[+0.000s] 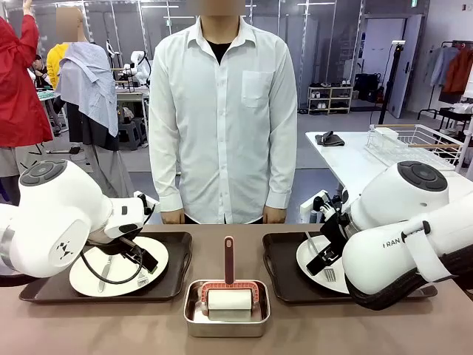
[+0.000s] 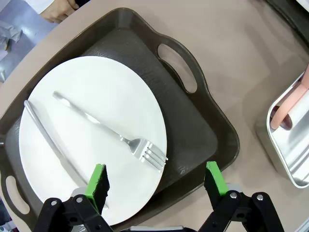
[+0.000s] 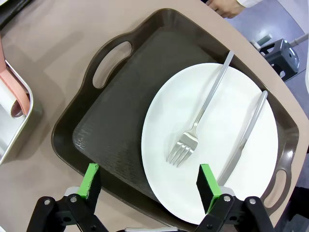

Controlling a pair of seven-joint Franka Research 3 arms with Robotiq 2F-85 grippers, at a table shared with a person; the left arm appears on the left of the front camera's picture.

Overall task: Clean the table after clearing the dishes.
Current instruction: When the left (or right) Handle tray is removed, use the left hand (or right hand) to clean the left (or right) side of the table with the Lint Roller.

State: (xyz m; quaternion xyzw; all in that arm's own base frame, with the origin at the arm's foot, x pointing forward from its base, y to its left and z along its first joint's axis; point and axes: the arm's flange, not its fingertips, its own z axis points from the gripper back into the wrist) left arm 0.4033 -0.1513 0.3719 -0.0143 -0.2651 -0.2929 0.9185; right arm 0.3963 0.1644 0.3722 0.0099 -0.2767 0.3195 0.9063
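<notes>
Two white plates lie on dark brown handled trays on the brown table [image 1: 89, 325]. The left plate [image 1: 111, 279] sits on the left tray [image 1: 44, 290]; the right plate [image 1: 314, 255] sits on the right tray [image 1: 284, 270]. My left gripper [image 1: 146, 262] hangs open just above its plate [image 2: 91, 140], which holds a fork [image 2: 120, 135] and a knife [image 2: 48, 140]; its green pads [image 2: 99, 186] straddle the plate's rim and the tray [image 2: 193, 130]. My right gripper [image 1: 325, 260] is open over the other plate [image 3: 212, 140] with its fork [image 3: 198, 125] and knife [image 3: 246, 135], near the tray's [image 3: 120, 121] edge.
A small steel pan [image 1: 227, 310] between the trays holds a white roller with a pink handle [image 1: 228, 259]. A person in a white shirt [image 1: 222, 118] stands at the far edge, hands [image 1: 174, 216] low. A white table with a wire rack [image 1: 414, 144] stands back right.
</notes>
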